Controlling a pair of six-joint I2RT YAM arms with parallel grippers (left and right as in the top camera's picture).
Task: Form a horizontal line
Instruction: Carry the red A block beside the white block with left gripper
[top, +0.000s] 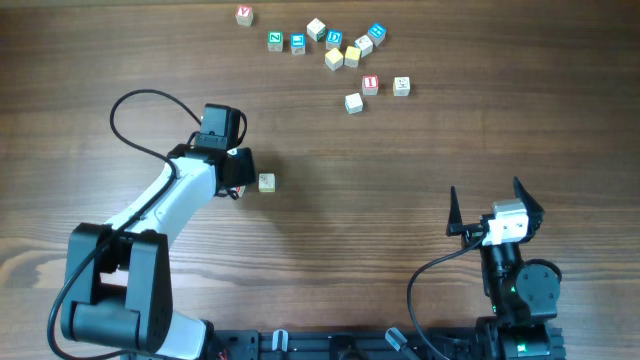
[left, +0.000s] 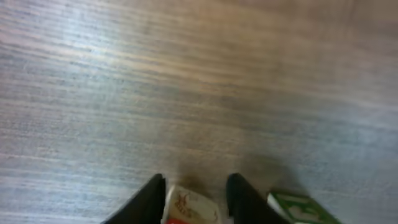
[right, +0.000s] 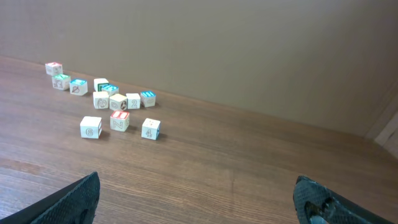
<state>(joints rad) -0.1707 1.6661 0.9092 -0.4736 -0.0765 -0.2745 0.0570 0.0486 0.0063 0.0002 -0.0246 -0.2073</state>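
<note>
The left gripper (left: 196, 183) is straddling a tiny pale wooden red-lettered cube (left: 186, 206), pinched or freed one cannot tell, beside a green-marked cube (left: 298, 208), starting the horizontal line (top: 266, 182) mid-table, while the right gripper (top: 487, 195) is idling wide open, and closing the left gripper again on the red-lettered cube is probably coming next.

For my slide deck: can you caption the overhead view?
Left gripper next to a lone block, other blocks scattered near the far edge, right gripper open, well away from them.
</note>
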